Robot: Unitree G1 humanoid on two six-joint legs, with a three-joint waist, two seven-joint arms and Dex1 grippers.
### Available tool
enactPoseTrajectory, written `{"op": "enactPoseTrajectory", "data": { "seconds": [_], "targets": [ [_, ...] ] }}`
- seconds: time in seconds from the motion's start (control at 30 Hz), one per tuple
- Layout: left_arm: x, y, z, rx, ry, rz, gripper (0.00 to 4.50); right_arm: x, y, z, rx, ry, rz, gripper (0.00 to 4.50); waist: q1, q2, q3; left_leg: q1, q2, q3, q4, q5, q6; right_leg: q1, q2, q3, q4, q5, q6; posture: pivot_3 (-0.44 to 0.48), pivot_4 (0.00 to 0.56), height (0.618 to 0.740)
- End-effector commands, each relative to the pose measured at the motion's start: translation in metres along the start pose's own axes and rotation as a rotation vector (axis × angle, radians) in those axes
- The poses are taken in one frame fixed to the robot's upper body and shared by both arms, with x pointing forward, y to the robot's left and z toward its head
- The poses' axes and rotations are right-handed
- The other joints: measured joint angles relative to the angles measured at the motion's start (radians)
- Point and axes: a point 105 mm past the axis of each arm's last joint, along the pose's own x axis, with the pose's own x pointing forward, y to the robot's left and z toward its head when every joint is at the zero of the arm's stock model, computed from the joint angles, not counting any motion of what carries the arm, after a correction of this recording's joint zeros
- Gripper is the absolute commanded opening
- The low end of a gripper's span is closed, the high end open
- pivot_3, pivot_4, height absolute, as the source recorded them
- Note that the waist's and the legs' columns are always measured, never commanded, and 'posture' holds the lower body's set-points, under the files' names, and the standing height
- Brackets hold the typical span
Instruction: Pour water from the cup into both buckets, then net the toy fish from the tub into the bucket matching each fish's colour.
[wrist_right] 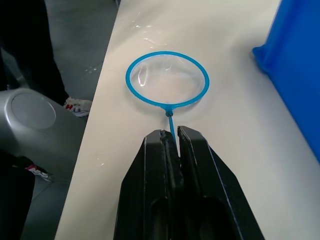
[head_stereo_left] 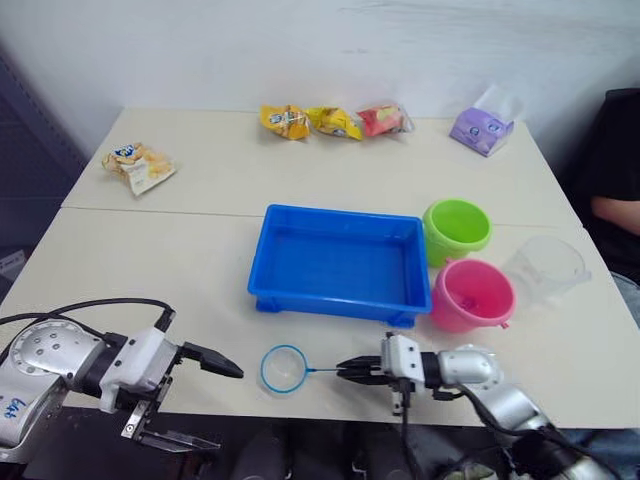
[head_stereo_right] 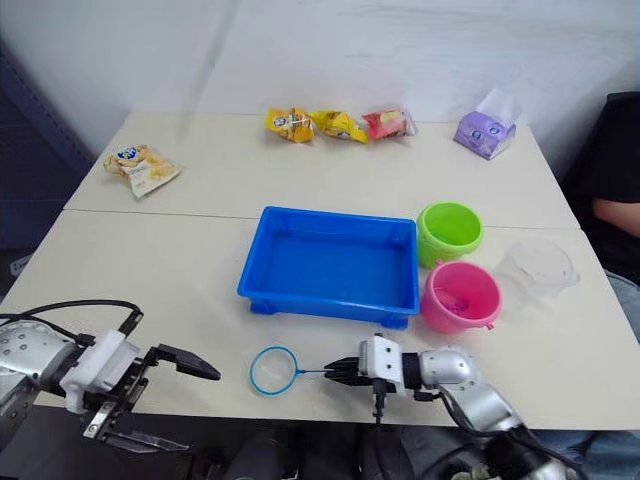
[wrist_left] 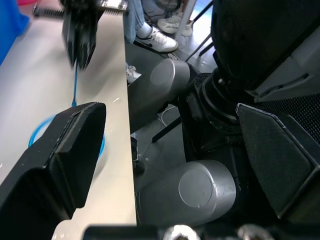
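The blue tub (head_stereo_left: 330, 262) sits mid-table and holds water. To its right stand the lime green bucket (head_stereo_left: 457, 228) and the pink bucket (head_stereo_left: 471, 295), with the clear cup (head_stereo_left: 547, 266) beside them. Small toy fish are in view inside the pink bucket. The net (head_stereo_left: 284, 368) lies flat on the table by the front edge, its light-blue hoop (wrist_right: 131, 70) in front of the tub. My right gripper (head_stereo_left: 350, 370) is shut on the net's thin handle (wrist_right: 171, 120). My left gripper (head_stereo_left: 228, 408) hangs open just off the front edge, left of the hoop, holding nothing.
Snack packets (head_stereo_left: 335, 121) line the table's far edge, and another packet (head_stereo_left: 139, 166) lies at the far left. A purple tissue pack (head_stereo_left: 482, 127) is at the back right. A person (head_stereo_left: 612, 200) sits beyond the right edge.
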Motion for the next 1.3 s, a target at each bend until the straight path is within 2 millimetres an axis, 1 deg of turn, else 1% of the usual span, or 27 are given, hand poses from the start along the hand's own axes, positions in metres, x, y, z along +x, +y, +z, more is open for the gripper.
{"op": "enactPoseTrajectory", "data": {
  "seconds": [0.03,0.07,0.1,0.13,0.2,0.23,0.27,0.33,0.4,0.47,0.5,0.53,0.6,0.63,0.67,0.73,0.77,0.83,0.87,0.93,1.0,1.03,1.1,1.13,1.2,1.3],
  "targets": [
    [0.001,-0.006,0.003,-0.024,-0.022,-0.007,4.49,-0.001,-0.011,0.001,-0.062,-0.018,-0.029,0.0,0.0,0.0,0.0,0.0,0.0,0.0,0.0,0.0,0.0,0.0,0.0,0.0,0.0,0.0,0.0,0.0,0.15,0.74],
    [0.0,-0.006,0.002,-0.027,-0.015,0.0,4.49,0.0,-0.012,-0.002,-0.04,-0.016,-0.033,0.0,0.0,0.0,0.0,0.0,0.0,0.0,0.0,0.0,0.0,0.0,0.0,0.0,0.001,0.0,0.0,0.0,0.15,0.74],
    [-0.002,-0.002,0.001,-0.022,-0.008,0.019,4.49,0.0,-0.016,-0.003,-0.077,-0.007,-0.051,0.0,0.001,0.0,0.0,0.001,0.0,0.0,-0.001,0.0,0.0,0.0,0.0,0.0,0.001,0.0,0.0,0.0,0.15,0.74],
    [-0.004,0.001,0.001,-0.017,-0.006,0.038,4.49,0.0,-0.017,-0.004,-0.047,-0.016,-0.054,0.0,0.002,0.0,0.0,0.001,0.0,0.0,-0.001,0.0,0.0,0.0,0.0,0.0,0.001,0.0,0.0,0.0,0.15,0.74],
    [-0.007,0.007,0.001,-0.012,-0.006,0.067,4.49,0.001,-0.017,-0.005,-0.061,-0.019,-0.048,0.0,0.004,0.0,0.0,0.002,0.0,0.0,-0.001,0.0,0.001,0.001,0.0,0.0,0.001,0.0,0.0,0.0,0.15,0.74],
    [-0.007,0.009,0.001,-0.005,-0.003,0.076,4.5,0.0,-0.016,-0.005,-0.034,-0.022,-0.037,0.41,0.004,0.0,0.0,0.002,0.0,0.0,-0.001,-0.001,0.001,0.001,0.0,0.0,0.002,0.0,0.0,0.0,0.15,0.74],
    [-0.009,0.011,0.001,0.0,-0.002,0.087,4.5,-0.002,-0.017,-0.004,-0.052,-0.024,-0.047,0.88,0.003,0.0,0.0,0.002,0.0,0.0,-0.001,-0.001,0.001,0.001,0.0,0.0,0.001,0.0,0.0,0.0,0.15,0.74],
    [-0.013,0.015,0.003,0.012,-0.002,0.113,4.5,-0.007,-0.017,0.0,-0.049,-0.037,-0.051,1.61,0.003,0.0,0.0,0.002,0.0,0.0,-0.001,-0.001,0.001,0.001,0.0,0.0,0.001,0.0,0.0,0.0,0.15,0.74],
    [-0.017,0.019,0.004,0.02,-0.005,0.14,4.5,-0.011,-0.013,0.005,-0.033,-0.048,-0.033,2.63,0.003,0.0,0.0,0.002,0.0,0.0,-0.002,0.0,0.0,0.001,0.0,0.0,0.001,0.0,0.0,0.0,0.15,0.74],
    [-0.024,0.023,0.004,0.025,-0.004,0.187,4.5,-0.023,-0.009,0.01,-0.03,-0.041,-0.031,3.59,0.003,0.001,0.0,0.002,0.0,0.0,-0.003,0.0,0.0,0.001,0.0,0.0,0.001,0.0,0.0,0.0,0.15,0.74],
    [-0.03,0.027,-0.001,0.016,0.017,0.224,4.5,-0.033,-0.009,0.014,-0.033,-0.033,-0.04,4.19,0.004,0.001,0.001,0.002,0.0,0.0,-0.003,0.0,0.001,0.0,0.0,0.0,0.001,0.0,0.0,0.0,0.15,0.74],
    [-0.036,0.032,-0.005,0.013,0.043,0.284,4.5,-0.043,-0.009,0.019,-0.046,-0.024,-0.06,4.48,0.004,0.001,0.001,0.002,0.0,0.0,-0.003,-0.001,0.001,0.0,0.0,0.0,0.001,0.0,0.0,0.0,0.15,0.74],
    [-0.054,0.046,-0.023,0.003,0.168,0.426,4.5,-0.062,-0.005,0.031,-0.091,-0.037,-0.116,4.48,0.006,0.001,0.001,0.002,0.0,0.0,-0.003,-0.002,0.003,0.001,0.0,0.0,0.0,0.0,0.0,0.0,0.15,0.74],
    [-0.063,0.049,-0.029,0.015,0.219,0.476,4.5,-0.071,-0.002,0.036,-0.109,-0.035,-0.142,4.48,0.007,0.001,0.001,0.002,0.0,0.0,-0.004,-0.002,0.003,0.001,0.0,0.0,0.0,0.0,0.0,0.0,0.15,0.74],
    [-0.071,0.048,-0.03,0.012,0.216,0.517,4.5,-0.083,0.007,0.041,-0.098,-0.028,-0.14,4.48,0.008,0.0,0.0,0.003,0.0,0.0,-0.005,-0.002,0.003,0.001,0.0,0.0,0.0,0.0,0.0,0.0,0.15,0.74],
    [-0.084,0.047,-0.031,-0.023,0.144,0.633,4.5,-0.109,0.019,0.049,-0.061,0.007,-0.161,4.48,0.009,0.001,0.0,0.003,0.0,0.0,-0.008,-0.002,0.004,0.001,0.0,0.0,-0.001,0.0,0.0,0.0,0.15,0.74],
    [-0.089,0.046,-0.034,-0.042,0.114,0.683,4.5,-0.122,0.023,0.051,-0.002,0.024,-0.192,4.48,0.01,0.001,0.0,0.004,0.0,0.0,-0.009,-0.002,0.004,0.001,0.0,0.0,-0.003,0.0,0.0,0.0,0.15,0.74],
    [-0.099,0.049,-0.046,-0.054,0.15,0.803,4.5,-0.144,0.024,0.049,0.118,0.056,-0.322,4.48,0.009,0.0,0.0,0.004,0.0,0.0,-0.011,-0.002,0.004,0.002,0.0,0.0,-0.006,0.0,0.0,0.0,0.15,0.74],
    [-0.104,0.051,-0.051,-0.061,0.171,0.848,4.5,-0.151,0.024,0.048,0.147,0.068,-0.367,4.48,0.009,-0.002,-0.001,0.005,0.0,0.0,-0.012,-0.002,0.004,0.004,0.0,0.0,-0.007,0.0,0.0,0.0,0.15,0.74],
    [-0.107,0.055,-0.062,-0.082,0.206,0.896,4.5,-0.17,0.029,0.049,0.077,0.124,-0.412,4.48,0.008,-0.002,-0.001,0.009,0.0,0.0,-0.012,-0.002,0.004,0.007,0.0,0.0,-0.007,0.0,0.0,0.0,0.15,0.74],
    [-0.104,0.059,-0.06,-0.095,0.149,0.918,4.5,-0.187,0.028,0.061,0.017,0.109,-0.468,4.48,0.011,-0.002,-0.001,0.01,0.0,0.0,-0.013,-0.002,0.005,0.008,0.0,0.0,-0.007,0.0,0.0,0.0,0.15,0.74],
    [-0.101,0.061,-0.058,-0.094,0.127,0.919,4.5,-0.195,0.024,0.069,-0.021,0.106,-0.512,4.48,0.01,-0.002,-0.001,0.01,0.0,0.0,-0.013,-0.002,0.005,0.008,0.0,0.0,-0.007,0.0,0.0,0.0,0.15,0.74],
    [-0.091,0.059,-0.056,-0.096,0.109,0.876,4.5,-0.207,0.017,0.08,-0.107,0.134,-0.555,4.48,0.007,-0.002,-0.001,0.01,0.0,0.001,-0.013,-0.002,0.005,0.008,0.0,0.001,-0.007,0.0,0.0,0.0,0.15,0.74],
    [-0.089,0.06,-0.055,-0.072,0.111,0.865,4.5,-0.211,0.016,0.082,-0.129,0.15,-0.558,4.48,0.006,-0.002,-0.001,0.01,0.0,0.001,-0.013,-0.002,0.005,0.008,0.0,0.001,-0.007,0.0,0.0,0.0,0.15,0.74],
    [-0.09,0.064,-0.05,-0.029,0.092,0.865,4.5,-0.213,0.014,0.08,-0.142,0.164,-0.565,4.48,0.007,-0.002,-0.001,0.01,0.0,0.0,-0.013,-0.002,0.004,0.007,0.0,0.001,-0.008,0.0,0.0,0.0,0.15,0.74],
    [-0.094,0.072,-0.047,-0.033,0.046,0.908,4.5,-0.21,0.012,0.073,-0.144,0.158,-0.557,4.48,0.009,-0.002,-0.001,0.01,0.0,0.0,-0.014,-0.002,0.004,0.007,0.0,0.0,-0.007,0.0,0.0,0.0,0.15,0.74]
  ]
}}
